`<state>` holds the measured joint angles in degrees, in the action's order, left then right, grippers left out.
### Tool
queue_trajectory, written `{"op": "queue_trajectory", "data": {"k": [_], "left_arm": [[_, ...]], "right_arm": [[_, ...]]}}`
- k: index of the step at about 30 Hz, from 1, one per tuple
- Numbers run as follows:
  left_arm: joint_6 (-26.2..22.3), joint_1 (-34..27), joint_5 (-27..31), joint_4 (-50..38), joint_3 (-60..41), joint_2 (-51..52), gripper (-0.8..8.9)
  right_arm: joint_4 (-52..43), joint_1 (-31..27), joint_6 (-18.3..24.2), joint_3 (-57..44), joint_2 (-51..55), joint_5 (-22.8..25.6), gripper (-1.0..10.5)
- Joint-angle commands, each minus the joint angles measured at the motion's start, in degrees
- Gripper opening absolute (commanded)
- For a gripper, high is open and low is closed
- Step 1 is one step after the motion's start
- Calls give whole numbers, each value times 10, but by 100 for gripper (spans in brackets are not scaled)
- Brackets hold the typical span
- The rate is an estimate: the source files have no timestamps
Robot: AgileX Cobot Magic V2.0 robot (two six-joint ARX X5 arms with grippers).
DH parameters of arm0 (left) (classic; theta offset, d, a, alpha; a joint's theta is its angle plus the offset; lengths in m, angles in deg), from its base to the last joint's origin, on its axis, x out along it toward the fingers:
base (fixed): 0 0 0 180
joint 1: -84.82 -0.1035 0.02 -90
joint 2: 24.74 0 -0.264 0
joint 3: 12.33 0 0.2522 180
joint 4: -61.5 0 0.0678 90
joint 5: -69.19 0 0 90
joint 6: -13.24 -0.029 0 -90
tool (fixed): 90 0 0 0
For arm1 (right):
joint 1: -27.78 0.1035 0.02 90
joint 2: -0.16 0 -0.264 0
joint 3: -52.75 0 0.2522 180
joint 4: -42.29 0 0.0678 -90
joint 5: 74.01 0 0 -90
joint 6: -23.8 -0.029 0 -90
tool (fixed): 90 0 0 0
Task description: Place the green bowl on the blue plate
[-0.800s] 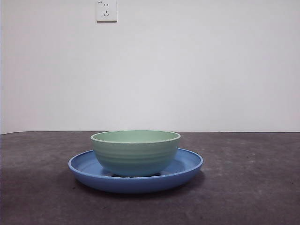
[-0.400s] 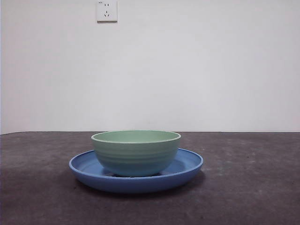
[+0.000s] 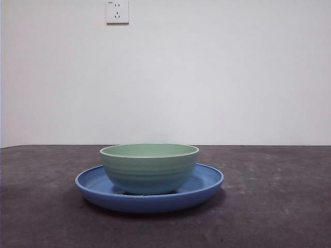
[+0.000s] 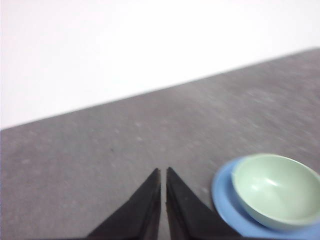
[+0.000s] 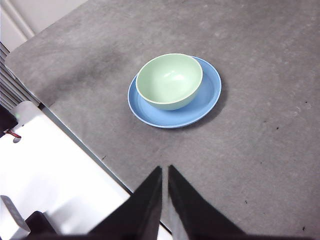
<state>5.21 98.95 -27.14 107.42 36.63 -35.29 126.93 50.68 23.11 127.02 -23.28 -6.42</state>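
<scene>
The green bowl [image 3: 149, 168] stands upright inside the blue plate [image 3: 207, 182] on the dark grey table, slightly left of the plate's middle. Neither arm shows in the front view. In the left wrist view my left gripper [image 4: 163, 172] is shut and empty, raised off the table, with the green bowl [image 4: 275, 190] and the blue plate [image 4: 225, 197] off to one side. My right gripper [image 5: 165, 171] is also shut and empty, high above the table and well apart from the green bowl [image 5: 170, 81] on the blue plate [image 5: 205, 97].
A white wall with a power socket [image 3: 117, 11] stands behind the table. In the right wrist view the table's edge [image 5: 80, 135] runs close to the plate, with a white base [image 5: 55, 190] beyond it.
</scene>
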Motion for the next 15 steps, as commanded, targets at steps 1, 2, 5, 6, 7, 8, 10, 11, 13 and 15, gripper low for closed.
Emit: {"op": "queue_trajectory", "data": {"k": [1,2,5,6,7,8,10,11,13,15], "left_arm": [[12,-22,0,-111,-101,25,19],[22,-31,0,-143,-130,32,19],[76,-66,0,-239,-219,45,19],[93,-76,0,-261,-244,47,19],[105,-86,0,-275,-265,48,19],[110,-93,0,-282,-279,50,19],[122,-104,7,-278,-301,51,19],[131,-107,19,-277,-309,51,19],[149,-113,51,-276,-325,51,19],[149,-116,73,-275,-334,51,19]], "right_arm": [[-6,3,-4,3,-2,-1,18],[-6,3,-4,3,-2,-1,18],[-6,3,-4,3,-2,-1,18],[-6,3,-4,3,-2,-1,18],[-6,3,-4,3,-2,-1,18],[-6,3,-4,3,-2,-1,18],[-6,3,-4,3,-2,-1,18],[-6,3,-4,3,-2,-1,18],[-6,3,-4,3,-2,-1,18],[-6,3,-4,3,-2,-1,18]]}}
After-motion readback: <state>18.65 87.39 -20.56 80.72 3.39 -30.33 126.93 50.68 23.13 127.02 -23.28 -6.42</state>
